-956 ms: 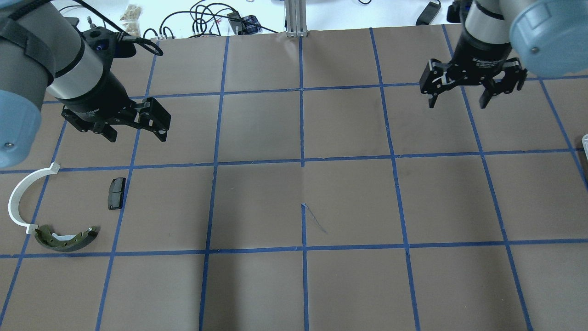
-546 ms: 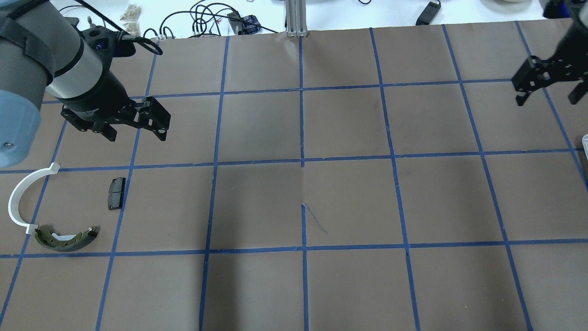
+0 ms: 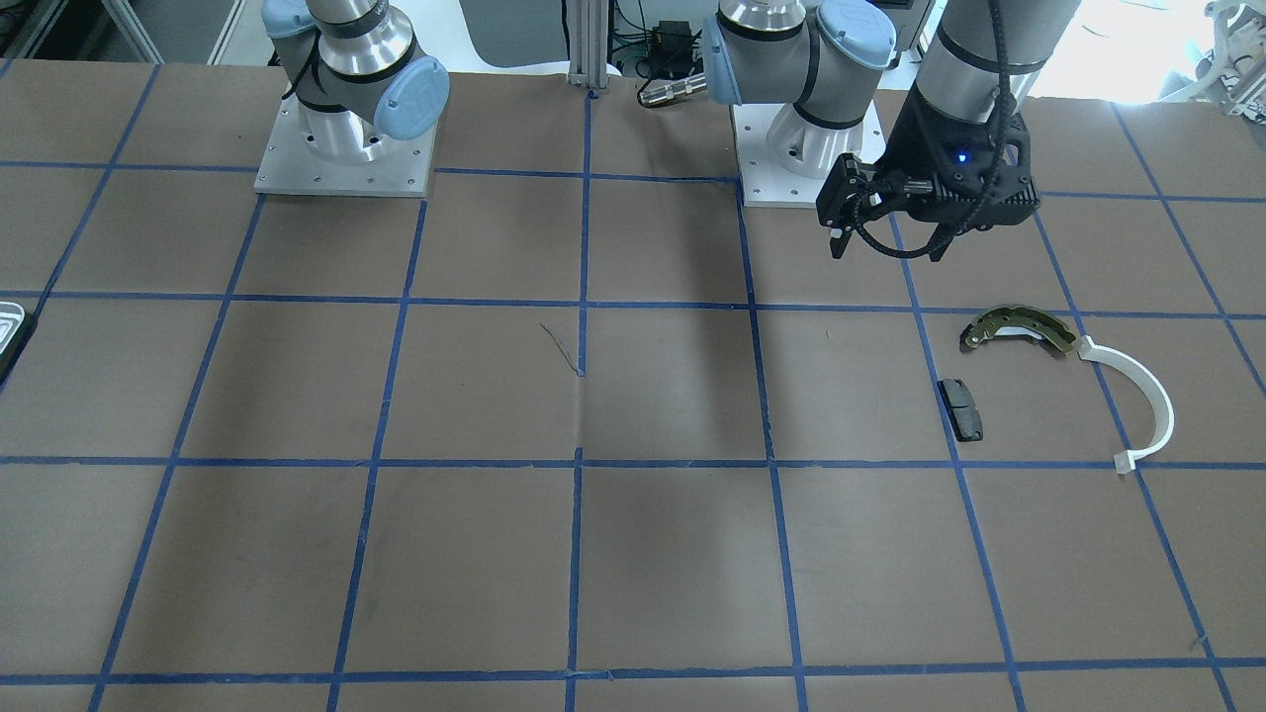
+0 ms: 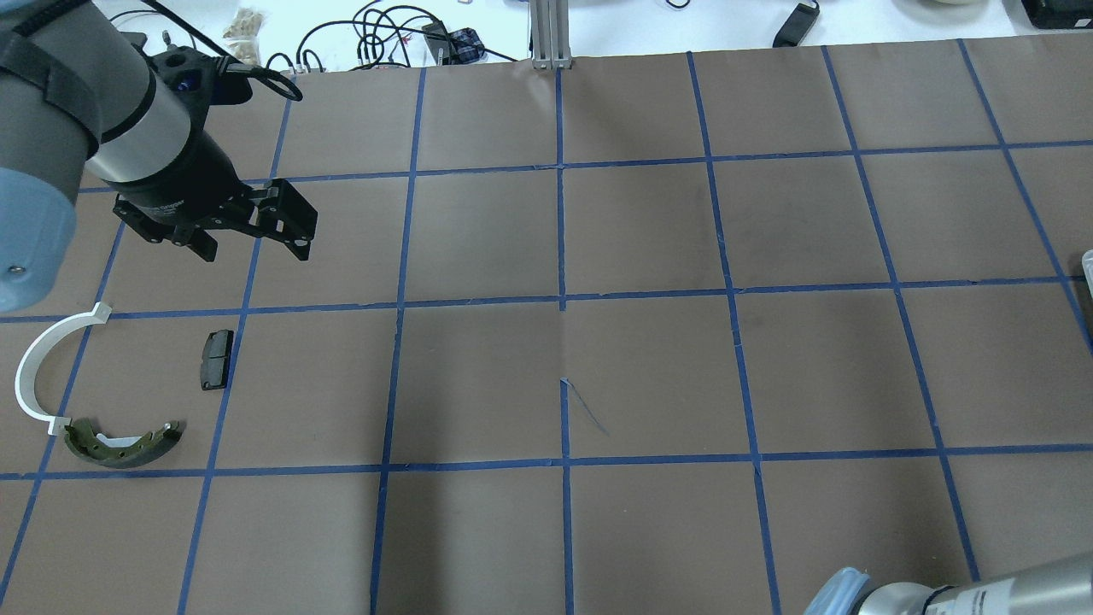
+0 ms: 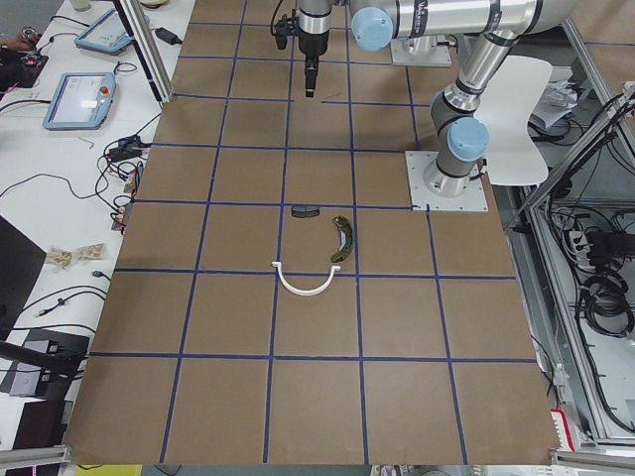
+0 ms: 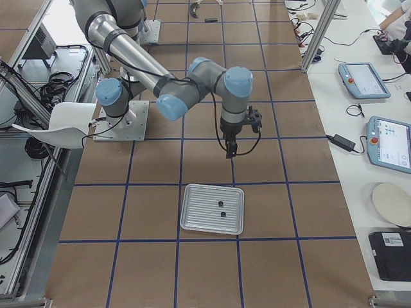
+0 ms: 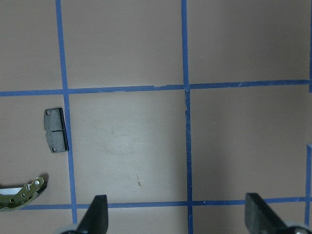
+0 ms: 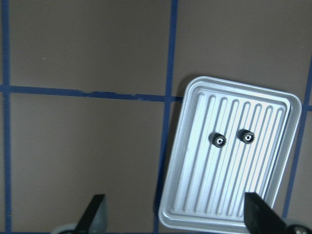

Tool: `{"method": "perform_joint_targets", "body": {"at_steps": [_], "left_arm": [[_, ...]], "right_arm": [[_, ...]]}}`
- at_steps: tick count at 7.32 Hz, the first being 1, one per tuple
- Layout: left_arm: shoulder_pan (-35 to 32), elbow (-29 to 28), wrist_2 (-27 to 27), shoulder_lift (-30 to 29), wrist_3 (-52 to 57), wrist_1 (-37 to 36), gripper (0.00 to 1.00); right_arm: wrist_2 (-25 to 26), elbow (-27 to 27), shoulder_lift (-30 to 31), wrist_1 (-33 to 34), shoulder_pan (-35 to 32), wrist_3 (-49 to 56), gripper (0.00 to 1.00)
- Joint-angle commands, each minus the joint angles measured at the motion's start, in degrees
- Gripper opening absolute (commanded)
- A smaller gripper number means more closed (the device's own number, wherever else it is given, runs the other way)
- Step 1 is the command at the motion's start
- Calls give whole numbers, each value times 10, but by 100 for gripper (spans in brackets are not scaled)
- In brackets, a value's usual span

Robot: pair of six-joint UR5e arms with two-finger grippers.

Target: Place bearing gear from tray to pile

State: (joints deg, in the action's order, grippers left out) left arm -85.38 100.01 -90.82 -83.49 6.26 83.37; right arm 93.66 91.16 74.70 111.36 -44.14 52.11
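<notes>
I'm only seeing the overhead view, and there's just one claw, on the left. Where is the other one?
Observer: The right gripper hovers near the tray, off the right edge of your picture.
Operator: What's in that tray?
Observer: Two small gears, side by side near its middle.
Operator: Is the claw holding one?
Observer: No. Its wrist camera shows the fingers wide apart with nothing gripped.
</notes>
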Motion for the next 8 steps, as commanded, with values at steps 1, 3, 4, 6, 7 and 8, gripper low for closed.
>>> {"method": "perform_joint_targets", "body": {"at_steps": [1,3,4,6,7,8], "left_arm": [[0,2,-1,-5,9,0,100],[2,1,-1,-9,11,-18,100],[1,1,-2,-3,11,-17,100],[1,1,0,-9,12,-18,100],[1,1,0,-9,11,-24,100],[1,2,-1,-5,11,-25,100]], "right_arm": [[-30,0,-93,117,61,101,100],[-39,1,-141,142,68,120,100],[-39,1,-156,149,68,120,100],[-39,1,-172,162,68,122,100],[-39,0,-177,164,68,122,100],[-38,0,-177,165,68,123,100]]}}
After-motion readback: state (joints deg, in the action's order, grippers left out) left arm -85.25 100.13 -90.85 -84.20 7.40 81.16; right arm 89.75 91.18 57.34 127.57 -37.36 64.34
